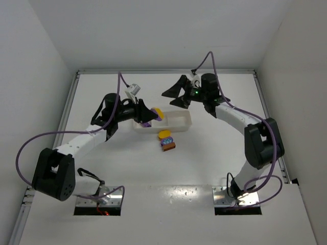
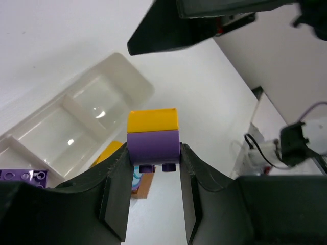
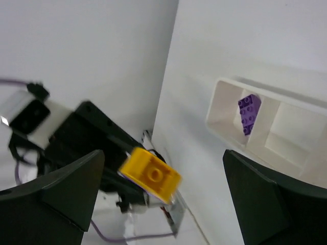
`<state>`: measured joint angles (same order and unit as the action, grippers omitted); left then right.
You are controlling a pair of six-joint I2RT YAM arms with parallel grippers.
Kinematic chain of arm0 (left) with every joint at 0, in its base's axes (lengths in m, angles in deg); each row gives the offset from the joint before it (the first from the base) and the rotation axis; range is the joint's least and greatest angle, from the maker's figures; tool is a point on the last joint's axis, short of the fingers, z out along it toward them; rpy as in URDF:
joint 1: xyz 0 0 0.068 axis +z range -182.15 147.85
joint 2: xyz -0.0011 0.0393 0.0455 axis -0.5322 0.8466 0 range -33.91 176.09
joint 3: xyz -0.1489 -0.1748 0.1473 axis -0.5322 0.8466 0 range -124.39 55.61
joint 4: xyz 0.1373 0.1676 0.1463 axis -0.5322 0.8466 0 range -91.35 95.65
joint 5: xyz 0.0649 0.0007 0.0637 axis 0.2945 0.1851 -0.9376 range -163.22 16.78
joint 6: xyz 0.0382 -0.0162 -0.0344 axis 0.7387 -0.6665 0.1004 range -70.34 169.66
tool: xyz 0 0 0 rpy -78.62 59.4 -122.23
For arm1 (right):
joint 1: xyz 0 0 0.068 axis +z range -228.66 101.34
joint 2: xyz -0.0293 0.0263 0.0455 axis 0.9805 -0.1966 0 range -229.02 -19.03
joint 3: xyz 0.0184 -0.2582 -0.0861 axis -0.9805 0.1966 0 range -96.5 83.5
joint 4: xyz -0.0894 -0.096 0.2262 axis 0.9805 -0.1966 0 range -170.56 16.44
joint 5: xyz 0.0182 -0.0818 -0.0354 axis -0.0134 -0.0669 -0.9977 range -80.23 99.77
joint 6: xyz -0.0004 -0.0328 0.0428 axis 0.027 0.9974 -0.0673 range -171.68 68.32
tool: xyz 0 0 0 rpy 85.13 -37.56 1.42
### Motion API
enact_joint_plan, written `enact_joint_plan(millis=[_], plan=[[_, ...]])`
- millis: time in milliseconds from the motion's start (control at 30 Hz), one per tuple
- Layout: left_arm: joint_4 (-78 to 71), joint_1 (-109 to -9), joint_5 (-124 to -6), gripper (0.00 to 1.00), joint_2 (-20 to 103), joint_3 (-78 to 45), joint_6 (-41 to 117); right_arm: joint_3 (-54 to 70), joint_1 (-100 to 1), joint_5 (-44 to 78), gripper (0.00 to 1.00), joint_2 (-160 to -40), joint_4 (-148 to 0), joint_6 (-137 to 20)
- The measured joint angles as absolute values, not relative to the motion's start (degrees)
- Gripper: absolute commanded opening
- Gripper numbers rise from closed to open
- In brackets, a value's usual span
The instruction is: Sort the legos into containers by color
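Left gripper narrow, clamped on purple brick with yellow brick stacked on top, over left end of white tray, frame centre. Right gripper jaws wide, holding nothing, upper centre. Purple lego lies in tray's end compartment; loose bricks on table just below tray

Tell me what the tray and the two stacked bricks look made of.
Tray: white plastic, apparently, glossy and faintly translucent; lights glint off its floors. Yellow brick and purple brick: likely hard moulded plastic, smooth with a soft sheen, crisp edges, round studs.
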<state>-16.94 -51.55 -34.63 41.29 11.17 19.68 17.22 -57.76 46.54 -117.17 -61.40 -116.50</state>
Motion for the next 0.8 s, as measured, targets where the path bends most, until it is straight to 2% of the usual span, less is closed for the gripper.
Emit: enact_joint_plan(millis=[167,267,300,400,533,733,800], plan=[[-11.9,-47.1,-22.5,0.19,41.4,6.8,22.8,23.4,-63.9,62.8,0.91,-117.3,-53.3,-109.3],[-8.4,-45.9,-16.3,0.16,42.8,2.3,25.3,23.2,-65.1,71.3,0.81,-117.2,-58.3,-96.6],[-7.4,-45.9,-14.4,0.16,43.3,1.2,25.7,23.1,-64.8,72.5,0.81,-116.7,-60.7,-93.5],[-5.3,-45.9,-9.3,0.16,45.1,-0.1,26.8,23.1,-62.4,74.6,0.77,-113.2,-72.7,-77.6],[-2.6,-45.9,-4.9,0.16,47.4,-0.1,27.2,22.8,-59.0,76.0,0.69,-107.1,-79.1,-66.9],[-1.2,-46.1,-2.8,0.16,48.0,-0.1,27.2,21.9,-56.8,75.9,0.69,-104.3,-80.6,-62.1],[-1.1,-46.1,-2.3,0.16,48.0,-0.1,27.2,21.9,-55.6,75.3,0.72,-104.3,-81.8,-61.2]])
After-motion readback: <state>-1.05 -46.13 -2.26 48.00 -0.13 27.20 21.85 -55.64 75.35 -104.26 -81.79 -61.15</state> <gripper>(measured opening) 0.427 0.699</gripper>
